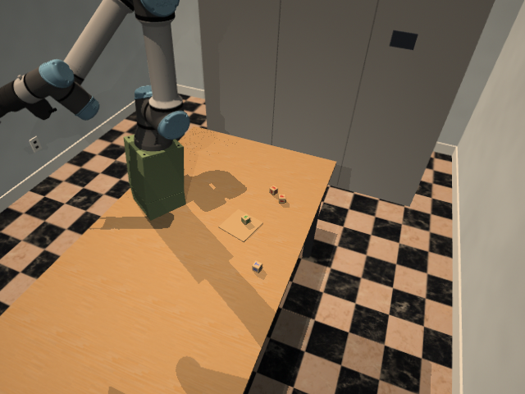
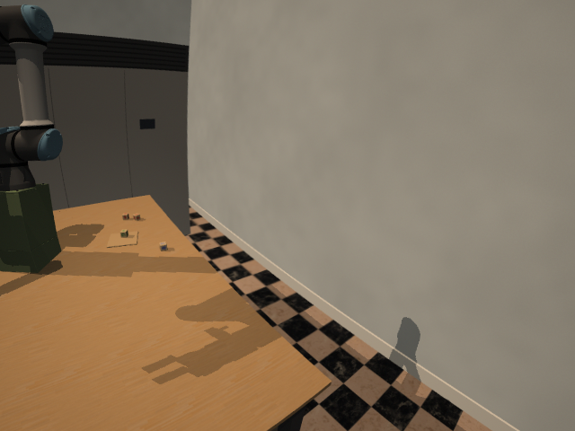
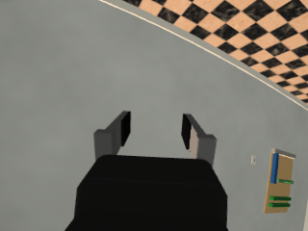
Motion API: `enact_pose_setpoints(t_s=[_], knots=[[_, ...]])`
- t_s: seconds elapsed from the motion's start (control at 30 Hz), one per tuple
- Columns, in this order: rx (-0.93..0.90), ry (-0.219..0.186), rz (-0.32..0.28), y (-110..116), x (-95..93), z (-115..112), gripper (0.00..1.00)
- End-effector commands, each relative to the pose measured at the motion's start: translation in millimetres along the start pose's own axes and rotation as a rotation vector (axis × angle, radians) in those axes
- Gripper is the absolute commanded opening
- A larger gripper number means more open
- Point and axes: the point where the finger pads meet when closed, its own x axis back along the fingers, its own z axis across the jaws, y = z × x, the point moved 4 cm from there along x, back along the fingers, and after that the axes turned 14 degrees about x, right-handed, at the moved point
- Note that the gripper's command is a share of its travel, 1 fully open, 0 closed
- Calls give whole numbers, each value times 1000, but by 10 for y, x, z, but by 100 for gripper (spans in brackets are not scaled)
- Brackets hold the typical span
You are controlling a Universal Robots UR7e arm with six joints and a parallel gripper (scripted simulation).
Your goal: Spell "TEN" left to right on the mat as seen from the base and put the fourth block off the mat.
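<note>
My gripper (image 3: 156, 123) is open and empty, held up away from the table and facing a wall. The square mat (image 1: 230, 226) (image 2: 113, 243) lies flat on the table. A block with a green letter (image 1: 245, 219) (image 2: 124, 233) stands on the mat, towards its back part. A block with a blue letter (image 1: 257, 266) (image 2: 163, 246) stands on the table off the mat. Two blocks with red letters, one (image 1: 273, 190) (image 2: 126, 216) and another (image 1: 281, 198) (image 2: 136, 216), stand close together off the mat. The letters are too small to read surely.
The wooden table (image 1: 127, 296) (image 2: 92, 315) has its edge beyond the blocks. The green robot base (image 1: 163, 182) (image 2: 28, 232) stands on the table near the mat. A grey cabinet (image 1: 305, 84) (image 2: 97, 139) stands behind the table. Shadows of the arm cross the table.
</note>
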Motion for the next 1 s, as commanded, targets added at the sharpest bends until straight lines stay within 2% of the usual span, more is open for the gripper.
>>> enact_pose_setpoints(t_s=[0.0, 0.3, 0.37, 0.43, 0.87, 0.93, 0.97], knots=[[117, 72, -19, -39, 174, 361, 100], [302, 178, -56, -149, 482, 895, 100], [302, 178, -56, -149, 482, 895, 100], [378, 220, -74, -210, 622, 1105, 100], [637, 356, -150, -478, 1146, 1758, 100], [637, 356, -150, -478, 1146, 1758, 100], [681, 377, -165, -532, 1240, 1858, 100]])
